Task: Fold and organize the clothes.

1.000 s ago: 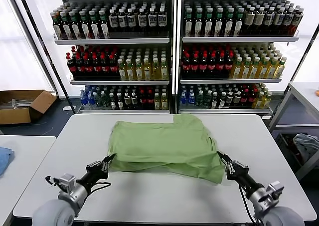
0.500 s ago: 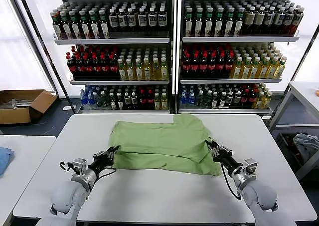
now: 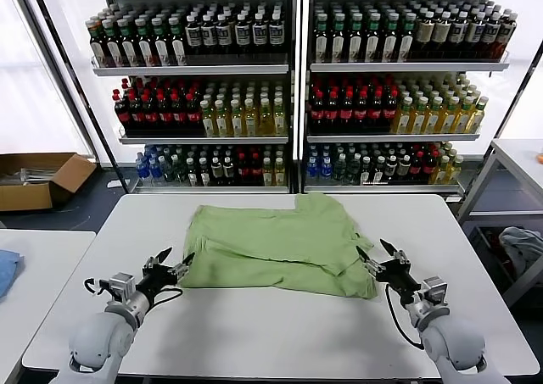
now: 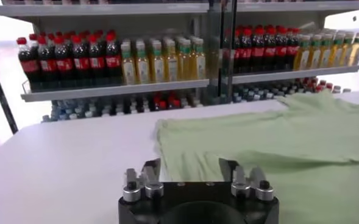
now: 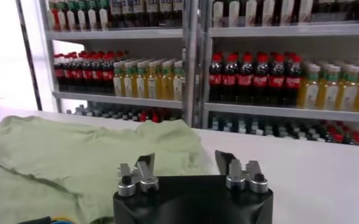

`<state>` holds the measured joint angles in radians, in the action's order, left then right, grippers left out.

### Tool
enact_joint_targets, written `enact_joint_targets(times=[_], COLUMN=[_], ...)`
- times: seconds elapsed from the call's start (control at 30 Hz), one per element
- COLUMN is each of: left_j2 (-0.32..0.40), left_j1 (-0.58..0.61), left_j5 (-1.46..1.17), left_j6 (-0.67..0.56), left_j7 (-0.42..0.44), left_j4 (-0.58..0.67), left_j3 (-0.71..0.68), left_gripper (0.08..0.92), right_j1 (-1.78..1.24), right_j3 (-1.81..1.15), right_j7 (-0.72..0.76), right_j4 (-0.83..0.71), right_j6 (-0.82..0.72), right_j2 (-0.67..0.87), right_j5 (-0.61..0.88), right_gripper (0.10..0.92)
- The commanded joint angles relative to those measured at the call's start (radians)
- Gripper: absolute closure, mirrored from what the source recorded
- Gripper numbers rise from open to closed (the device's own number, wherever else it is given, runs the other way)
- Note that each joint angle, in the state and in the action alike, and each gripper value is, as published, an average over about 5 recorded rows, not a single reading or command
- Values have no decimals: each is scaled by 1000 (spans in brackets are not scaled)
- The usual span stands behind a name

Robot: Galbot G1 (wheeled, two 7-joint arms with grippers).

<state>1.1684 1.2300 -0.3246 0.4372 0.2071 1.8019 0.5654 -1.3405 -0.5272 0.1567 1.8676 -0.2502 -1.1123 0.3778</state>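
Note:
The light green shirt point(image 3: 276, 244) lies folded on the white table point(image 3: 271, 325), its near edge doubled back over itself; collar, buttons and logo are hidden. My left gripper point(image 3: 174, 258) is open and empty, just off the shirt's near left corner. My right gripper point(image 3: 375, 252) is open and empty, at the shirt's near right corner. The left wrist view shows the shirt point(image 4: 277, 146) ahead of the open left gripper point(image 4: 190, 167). The right wrist view shows the shirt point(image 5: 75, 158) ahead of the open right gripper point(image 5: 185, 159).
Drink shelves point(image 3: 297, 87) stand behind the table. A cardboard box point(image 3: 38, 179) lies on the floor at left. A side table with a blue cloth point(image 3: 7, 269) is at far left. Another table point(image 3: 517, 159) and a grey cloth point(image 3: 522, 248) are at right.
Both grippers lowered the shirt's folded edge a little, let go and opened. They have drawn back towards me and outwards. The shirt now lies folded.

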Motion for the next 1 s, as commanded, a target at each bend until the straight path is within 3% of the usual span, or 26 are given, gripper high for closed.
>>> enact_joint_targets(times=[0.03,0.23,0.47,1.0], left_j2=[19,33,22,-19], left_j1=[114,80,59,71], left_j5=[-3,-13,-16,-47], left_j6=[7,19,40,48], left_j7=[-24,-32,-7,30], left_j4=[51,6,-24,-21], left_j3=[0,-21,-35,-24], left_gripper=[259,180,185,623], right_j1=[-171,-156,-132,-110], right_j3=[-28,1,17,27], right_j7=[-28,-51,-71,-56], right_j4=[108,58,41,18], right_j6=[-17,-43,-63,-57], right_j2=[-7,-20,-24,-7], right_j5=[-28,14,53,57], right_gripper=[205,238,432,877])
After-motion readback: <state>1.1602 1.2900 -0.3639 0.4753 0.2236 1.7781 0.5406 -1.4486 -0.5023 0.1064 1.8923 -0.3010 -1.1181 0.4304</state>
